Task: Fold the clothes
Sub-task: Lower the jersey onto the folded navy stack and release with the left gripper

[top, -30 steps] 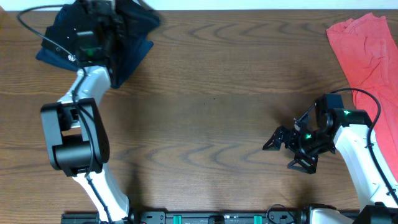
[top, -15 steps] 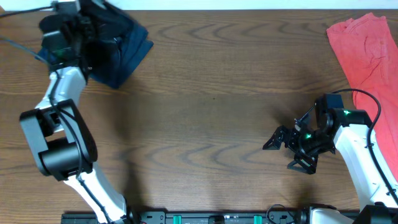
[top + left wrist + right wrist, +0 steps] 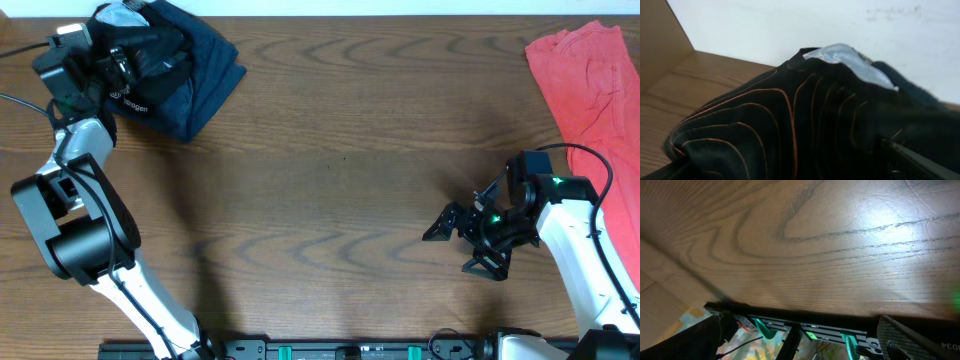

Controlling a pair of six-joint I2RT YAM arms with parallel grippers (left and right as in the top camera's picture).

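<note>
The clothes (image 3: 190, 75) lie as a crumpled dark heap at the table's far left corner. Up close in the left wrist view the clothes (image 3: 790, 120) are black fabric with thin orange contour lines and a pale collar patch (image 3: 850, 57). My left gripper (image 3: 122, 62) sits against the heap's left side. Only one of its fingers (image 3: 925, 162) shows, far out at the frame's right edge, so the jaws stand open with cloth lying before them. My right gripper (image 3: 452, 250) hovers open over bare wood at the right, holding nothing.
A coral-red garment (image 3: 590, 80) lies at the far right corner. A white wall (image 3: 790, 25) runs behind the table and a wooden side panel (image 3: 657, 40) stands at the left. The table's front edge with a black rail (image 3: 805, 327) shows under the right gripper.
The left arm swung left from above the heap to its left side and its jaws opened, leaving the clothes bunched in the corner. The right arm stayed still.
</note>
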